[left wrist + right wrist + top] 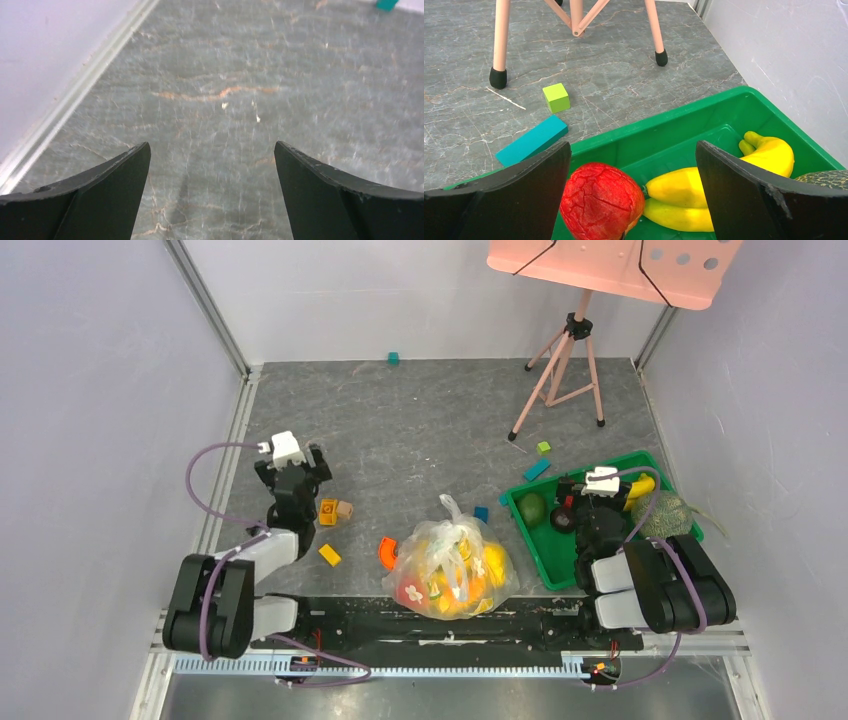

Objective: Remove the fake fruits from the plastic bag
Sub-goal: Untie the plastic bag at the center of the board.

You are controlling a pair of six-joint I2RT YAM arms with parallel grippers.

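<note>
Several fruits [470,585] bunched inside the bag [440,540], smeared by crinkled film: yellow and orange lumps, number impossible to tell. Bag on the table [420,430] at the near edge, between the two arm bases, one handle loop sticking up. Hidden under the right gripper [597,492] in the top view: a red fruit [601,200], plain only from the right wrist, bottom cut off by the frame. Beside it bananas [674,192], middle covered by one finger [744,200], so two at least. At the right edge of the tray [545,562], a netted green lump [668,512], kind unclear. From the left wrist, only bare table and a teal cube [387,4] clipped at the top.

Thin, clear, wrinkled bag with white flower prints. Rigid glossy green tray right of the bag, apart from it. Red fruit rounded, skin cracked-looking; bananas smooth, curved, yellow. Rounded dark green fruit [532,508] in the tray's left part. Grey veined table. Square-edged blocks [329,555], plus an orange arch [388,552] just left of the bag. Thin-legged pink tripod [565,365] far right.

Two grippers, both spread wide, holding nothing: left gripper [293,468] over bare table at the left, right gripper above the tray. One bag, one tray, one red fruit, one dark green fruit. Nine loose blocks, arch included, four of them left of the bag.
</note>
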